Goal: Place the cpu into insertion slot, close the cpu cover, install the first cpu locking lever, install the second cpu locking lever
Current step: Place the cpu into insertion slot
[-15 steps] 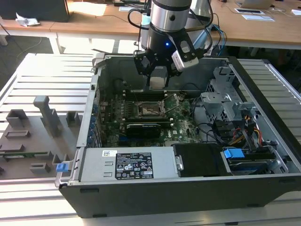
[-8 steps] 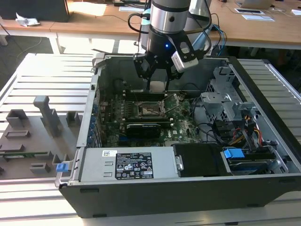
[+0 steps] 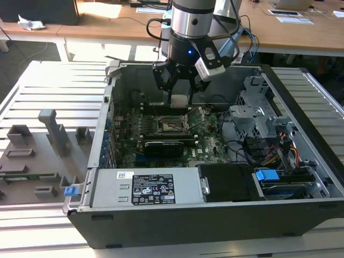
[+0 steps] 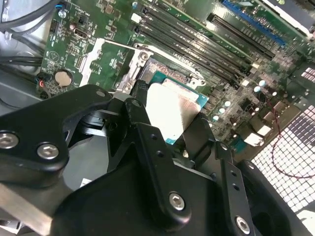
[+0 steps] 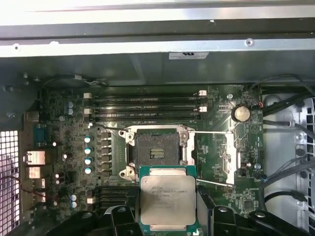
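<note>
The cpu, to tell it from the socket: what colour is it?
Silver top, green edge on the cpu; clearest in the first wrist view.

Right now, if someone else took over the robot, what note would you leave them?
Gripper: shut on the cpu, held in the air close to the socket, not in it.
Socket: empty and uncovered.
Cpu cover: appears swung open beside the socket.
Done: cpu is picked up.
Left: cpu not yet seated, cover not closed, both locking levers not yet latched.
</note>
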Motion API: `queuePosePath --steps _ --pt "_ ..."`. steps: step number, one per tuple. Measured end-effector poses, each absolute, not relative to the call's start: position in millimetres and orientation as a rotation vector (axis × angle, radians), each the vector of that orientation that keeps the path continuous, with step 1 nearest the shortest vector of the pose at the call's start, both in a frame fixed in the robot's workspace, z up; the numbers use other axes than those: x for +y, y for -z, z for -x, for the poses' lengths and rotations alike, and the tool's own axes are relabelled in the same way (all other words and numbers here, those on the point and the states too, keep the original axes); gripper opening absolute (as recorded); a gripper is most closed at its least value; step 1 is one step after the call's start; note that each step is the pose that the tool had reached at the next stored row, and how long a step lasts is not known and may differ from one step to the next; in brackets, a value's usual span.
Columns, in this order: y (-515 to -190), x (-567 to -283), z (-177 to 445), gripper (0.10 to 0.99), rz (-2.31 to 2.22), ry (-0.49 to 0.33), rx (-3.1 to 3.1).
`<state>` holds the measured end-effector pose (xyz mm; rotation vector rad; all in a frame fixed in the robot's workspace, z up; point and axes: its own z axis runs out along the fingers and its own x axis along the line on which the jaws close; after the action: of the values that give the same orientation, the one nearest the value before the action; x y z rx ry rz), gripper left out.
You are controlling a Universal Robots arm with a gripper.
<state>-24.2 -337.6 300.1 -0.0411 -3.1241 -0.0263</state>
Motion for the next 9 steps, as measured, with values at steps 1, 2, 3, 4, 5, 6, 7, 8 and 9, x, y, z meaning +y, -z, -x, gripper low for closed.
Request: queuePosePath --steps 1,2,3,4,5,6,7,8,9 --pt "-299.6 -336.1 24.2 0.541 0.041 0.026 -3.124" --pt "-299.1 -334.6 24.2 0.541 0.041 0.026 -3.124" --pt "-298.4 -332.6 24.2 0.541 0.041 0.026 -3.124" --pt "-297.8 -331.2 24.2 0.541 0.041 0.026 -3.124" --pt "-297.1 -329.9 24.2 0.541 0.041 0.026 -3.124" --pt "-296.4 -329.1 24.2 0.541 0.041 0.026 -3.124" --pt "-294.9 -328.2 24.2 0.541 0.041 0.026 -3.124" --pt "-292.3 -327.5 24.2 0.541 0.041 0.026 -3.124" --pt "-290.4 -327.3 24.1 0.541 0.041 0.026 -3.124"
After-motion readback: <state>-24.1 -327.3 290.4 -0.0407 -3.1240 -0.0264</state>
